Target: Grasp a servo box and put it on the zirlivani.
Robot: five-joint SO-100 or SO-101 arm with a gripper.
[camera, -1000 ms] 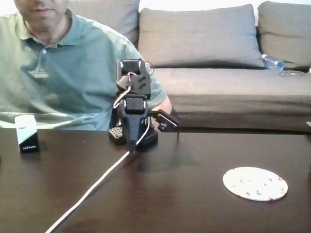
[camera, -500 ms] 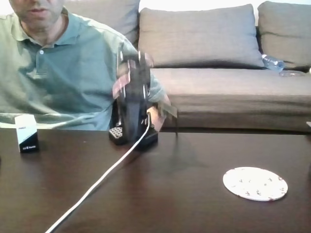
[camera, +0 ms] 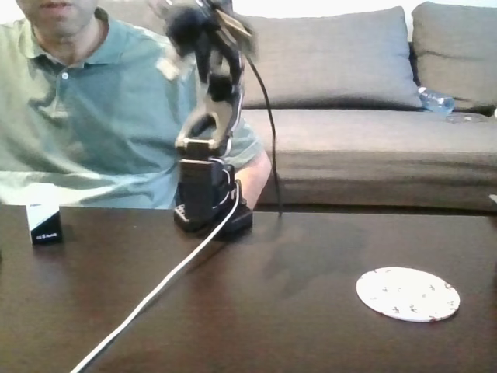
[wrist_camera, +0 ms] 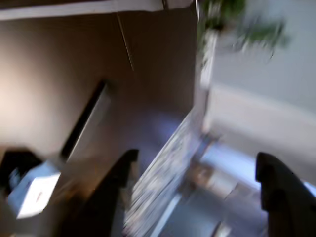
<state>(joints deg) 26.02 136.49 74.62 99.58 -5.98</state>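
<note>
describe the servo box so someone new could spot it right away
In the fixed view, start at the dark table and go to its far left edge. The servo box stands there upright, by the seated person's shirt. It's white on top, black below, unlike the flat speckled disc.

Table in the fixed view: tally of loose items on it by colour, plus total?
White and black: 1, the servo box.
White with dark-reddish specks: 1, the zirlivani.
White: 1, a cable running from the arm's base.
Total: 3.
</note>
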